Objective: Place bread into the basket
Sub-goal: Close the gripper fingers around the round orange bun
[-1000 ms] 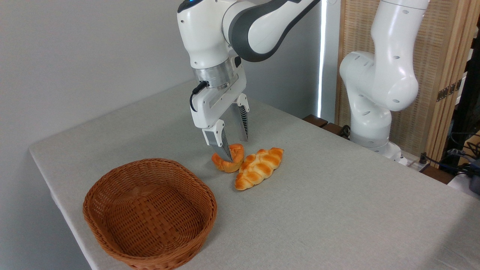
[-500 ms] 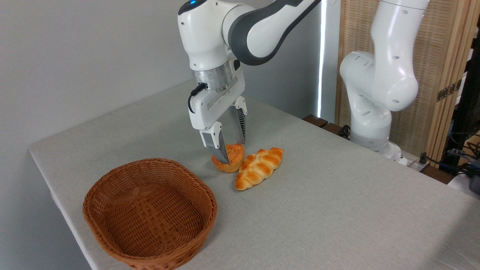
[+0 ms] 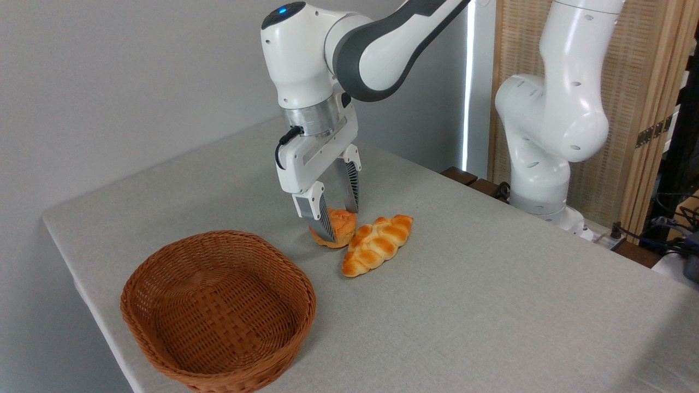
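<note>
The bread, a small round orange-golden bun, sits at mid-table, between my gripper's two ribbed fingers. My gripper points down and is open around it, one finger on its near left side and one behind it. The bun's underside is on the tabletop. The basket, brown woven wicker and empty, stands at the front left, a hand's width from the bun.
A longer braided golden loaf lies touching the bun's right side. The arm's white base rises at the table's back right. The table's left edge runs close by the basket.
The fingers have stayed open. The gripper has lowered slightly.
</note>
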Tool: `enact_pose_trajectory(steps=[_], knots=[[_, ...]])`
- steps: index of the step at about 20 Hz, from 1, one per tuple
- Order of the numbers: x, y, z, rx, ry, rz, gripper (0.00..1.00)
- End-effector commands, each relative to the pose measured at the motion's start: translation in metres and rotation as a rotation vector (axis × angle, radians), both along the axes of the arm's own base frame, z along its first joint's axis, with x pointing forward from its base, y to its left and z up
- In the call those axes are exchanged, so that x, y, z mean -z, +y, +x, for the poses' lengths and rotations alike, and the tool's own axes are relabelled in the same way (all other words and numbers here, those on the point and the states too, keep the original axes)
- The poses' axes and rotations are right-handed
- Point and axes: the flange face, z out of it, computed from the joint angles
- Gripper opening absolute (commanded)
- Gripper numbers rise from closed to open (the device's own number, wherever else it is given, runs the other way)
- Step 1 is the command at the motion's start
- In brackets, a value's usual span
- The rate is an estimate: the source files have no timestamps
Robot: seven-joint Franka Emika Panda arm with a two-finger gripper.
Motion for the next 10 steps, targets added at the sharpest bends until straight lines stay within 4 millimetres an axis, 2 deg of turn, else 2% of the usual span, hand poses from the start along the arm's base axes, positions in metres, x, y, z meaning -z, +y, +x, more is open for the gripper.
enact_pose_trajectory(steps=[1,3,10], knots=[[0.0013,0.0028,-0.0015,0.02,-0.022,0.0,1.0],[0.0013,0.0028,-0.0015,0.02,-0.022,0.0,0.98],[0.0028,0.003,-0.0024,0.016,-0.017,0.001,0.6]])
